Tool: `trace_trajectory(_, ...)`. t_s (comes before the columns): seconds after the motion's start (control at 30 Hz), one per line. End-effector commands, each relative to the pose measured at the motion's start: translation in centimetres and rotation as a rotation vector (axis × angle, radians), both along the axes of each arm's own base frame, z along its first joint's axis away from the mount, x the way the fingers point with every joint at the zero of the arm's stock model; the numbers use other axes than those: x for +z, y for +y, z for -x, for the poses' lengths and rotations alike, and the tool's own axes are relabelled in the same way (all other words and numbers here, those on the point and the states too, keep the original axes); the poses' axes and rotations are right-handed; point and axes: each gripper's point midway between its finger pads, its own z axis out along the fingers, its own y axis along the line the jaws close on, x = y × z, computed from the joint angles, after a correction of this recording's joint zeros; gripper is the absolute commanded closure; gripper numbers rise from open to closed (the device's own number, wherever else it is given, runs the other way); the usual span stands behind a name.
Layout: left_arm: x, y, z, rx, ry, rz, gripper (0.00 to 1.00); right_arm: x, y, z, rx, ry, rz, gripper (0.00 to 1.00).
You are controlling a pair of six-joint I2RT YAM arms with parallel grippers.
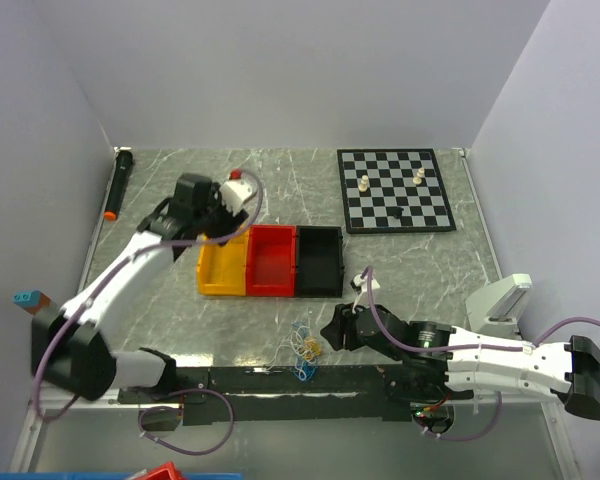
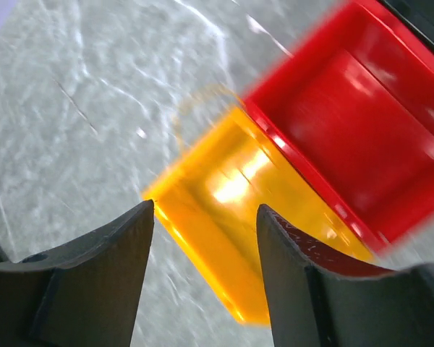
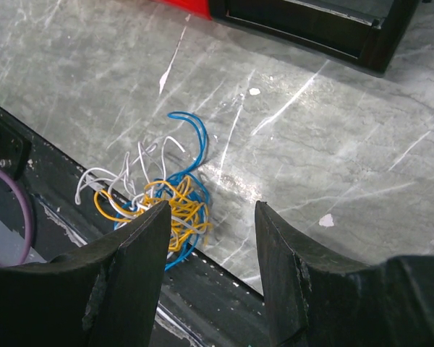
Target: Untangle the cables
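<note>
The cables (image 1: 305, 350) are lying in a small curly clump on the grey worktop (image 1: 420, 265), right at its near edge and just beside the black rail (image 1: 280, 378) that is holding the two arms. In the right wrist view, the cables (image 3: 166, 195) are showing as blue, yellow-orange and white wires all looped into one another, with one blue loop sticking up and away from the clump. The right pincer (image 1: 338, 328) is hanging near the clump, a little to its right. Seen from its own camera, the right pincer (image 3: 210, 238) is standing partly open and is holding nothing, and its left finger (image 3: 141, 249) is covering part of the clump. The left pincer (image 1: 230, 205) is hanging well apart from the cables, up by the yellow bin (image 1: 222, 270). In its own blurry view, the left pincer (image 2: 206, 238) is also standing open with nothing between its fingers, and it is looking down at the yellow bin (image 2: 231, 202) and the red bin (image 2: 354, 130). The yellow bin, the red bin (image 1: 271, 262) and a black bin (image 1: 318, 262) are sitting side by side in a row, touching. A chessboard (image 1: 396, 190) with a few pieces is lying at the far right of the worktop.
</note>
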Motion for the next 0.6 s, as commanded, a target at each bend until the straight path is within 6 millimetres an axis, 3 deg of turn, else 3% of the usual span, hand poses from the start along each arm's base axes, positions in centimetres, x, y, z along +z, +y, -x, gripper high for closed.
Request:
trace_trajectory(0.0, 2.4, -1.5, -6.5, 0.015, -0.065, 0.048, 0.35, 0.6, 0.4, -0.4, -0.006, -0.012, -0.027, 0.43)
trace_trajectory(0.13, -0.8, -3.5, -8.3, -0.198, 0.101, -0.02, 0.34, 0.6, 0.4, -0.8, -0.01, -0.014, -0.02, 0.42)
trace_trajectory(0.3, -1.1, -3.4, -10.5, -0.311, 0.145, 0.008, 0.32, 0.9, 0.3, -0.8, -0.012, -0.014, -0.034, 0.42)
trace_trajectory(0.43, -3.0, -3.0, -9.2, -0.415, 0.229, -0.052, 0.3, 1.3, 0.3, -0.9, -0.01, -0.018, -0.052, 0.42)
trace_trajectory(0.57, -4.7, -1.9, -9.5, -0.401, 0.242, -0.107, 0.28, 1.7, 0.5, -1.1, -0.007, -0.019, -0.057, 0.41)
